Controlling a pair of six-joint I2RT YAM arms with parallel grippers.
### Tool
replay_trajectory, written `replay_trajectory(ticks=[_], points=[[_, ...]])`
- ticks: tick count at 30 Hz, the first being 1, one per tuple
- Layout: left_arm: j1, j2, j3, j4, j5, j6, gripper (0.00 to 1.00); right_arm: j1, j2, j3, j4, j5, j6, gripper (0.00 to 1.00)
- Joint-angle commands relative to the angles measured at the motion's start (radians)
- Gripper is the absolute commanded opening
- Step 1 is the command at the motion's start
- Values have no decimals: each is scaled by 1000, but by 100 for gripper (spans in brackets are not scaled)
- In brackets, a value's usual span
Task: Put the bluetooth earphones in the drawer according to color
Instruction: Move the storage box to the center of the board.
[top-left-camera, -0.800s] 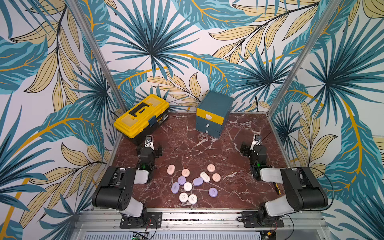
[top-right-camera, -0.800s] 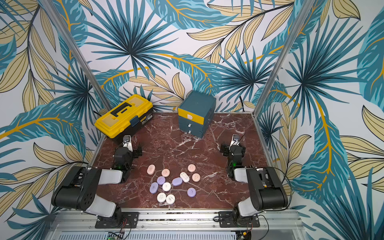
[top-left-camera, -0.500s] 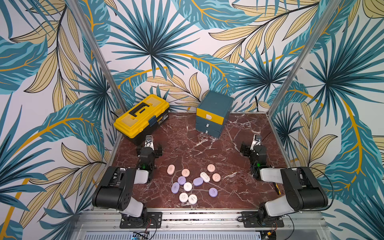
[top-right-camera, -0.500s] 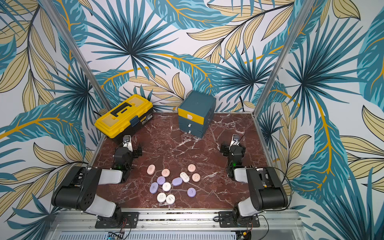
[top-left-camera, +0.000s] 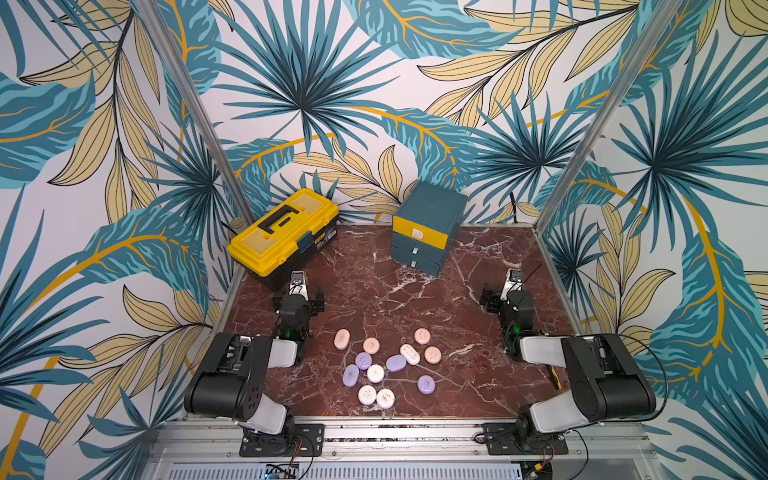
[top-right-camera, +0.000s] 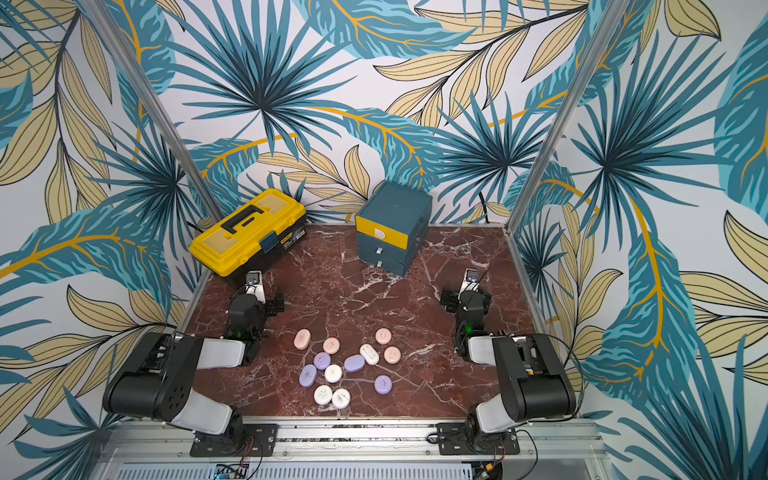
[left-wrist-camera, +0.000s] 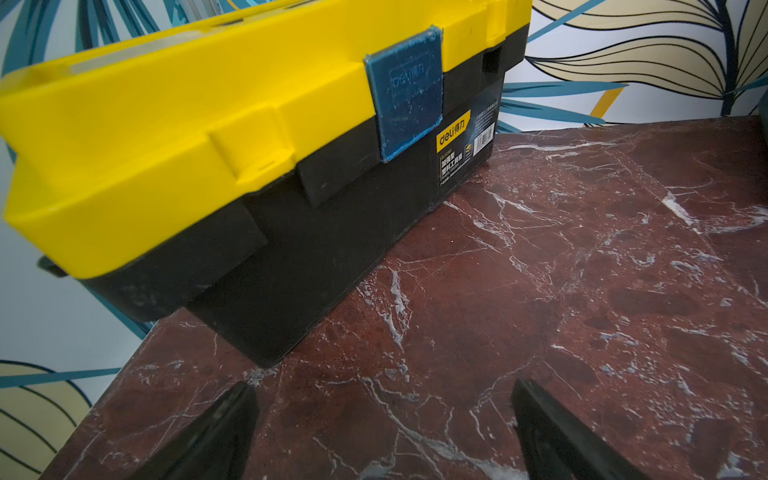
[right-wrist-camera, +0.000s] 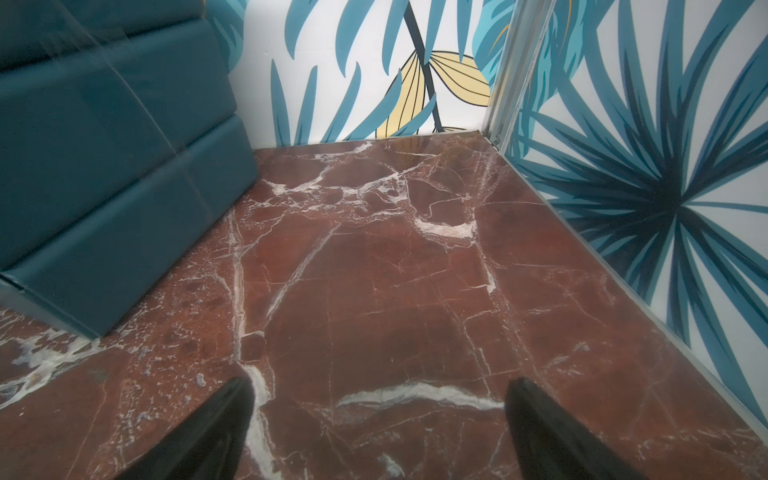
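Gripper jaws were spread wide and empty on both arms; the left gripper (left-wrist-camera: 382, 401) and the right gripper (right-wrist-camera: 378, 395) were poised low over the worktop (top-left-camera: 461, 299). No movement was detected across the last moment, so the task was judged not yet begun. Twelve earphone cases (top-left-camera: 375, 372), four pink, four purple and four white, were left clustered loose on the worktop between the arms. Farther back, "deli" was read on the yellow toolbox (left-wrist-camera: 187, 137), on its label (left-wrist-camera: 453, 134) and blue latch (left-wrist-camera: 405, 83); finer print was illegible. The drawer chest (top-left-camera: 428, 235), apparently closed, was set rearmost.
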Motion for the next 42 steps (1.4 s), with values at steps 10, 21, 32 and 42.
replay_trajectory(ticks=[10,21,32,42], points=[[6,-36,64,-50,42,29,95,-1,-100,74,-197,-5,-1,99],[-81,-109,707,-846,381,-281,78,0,-197,611,-1040,-151,403,67],[-183,496,1567,-1259,610,-405,82,5,11,898,-1128,-441,788,75],[-192,682,1703,-991,743,-628,83,6,154,860,-787,-566,991,75]])
